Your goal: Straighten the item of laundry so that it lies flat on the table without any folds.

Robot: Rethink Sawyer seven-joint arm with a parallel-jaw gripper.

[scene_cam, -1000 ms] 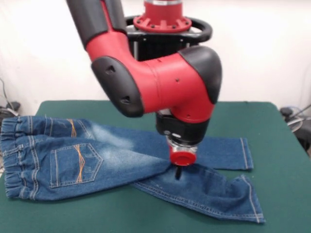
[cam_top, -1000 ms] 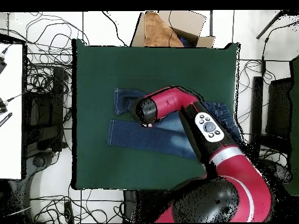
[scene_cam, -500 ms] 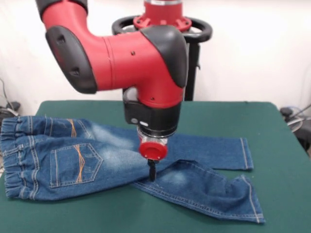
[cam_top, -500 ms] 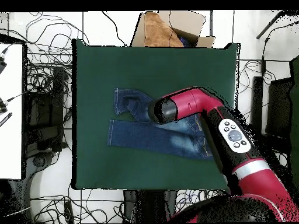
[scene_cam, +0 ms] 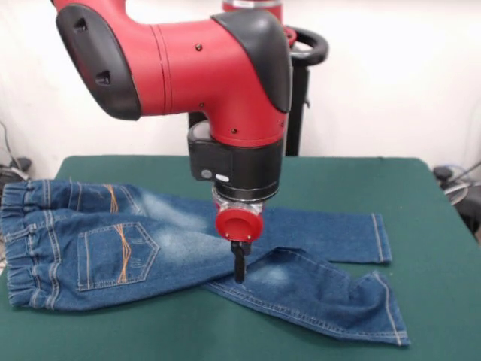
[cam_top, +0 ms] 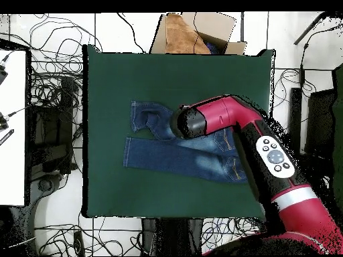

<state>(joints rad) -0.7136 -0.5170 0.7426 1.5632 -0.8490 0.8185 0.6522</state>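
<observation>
Front view, left to right. Denim jeans (scene_cam: 143, 248) lie on the green bench (scene_cam: 436, 301), gathered waistband at the bench's left edge, back pocket with orange stitching facing up. One leg runs straight toward the right edge; the nearer leg crosses out at an angle, its cuff near the front right, still folded. Gripper (scene_cam: 239, 265) points straight down at the fold partway along the nearer leg, tip touching or just above the denim. Fingers look pressed together, with nothing visibly caught between them.
</observation>
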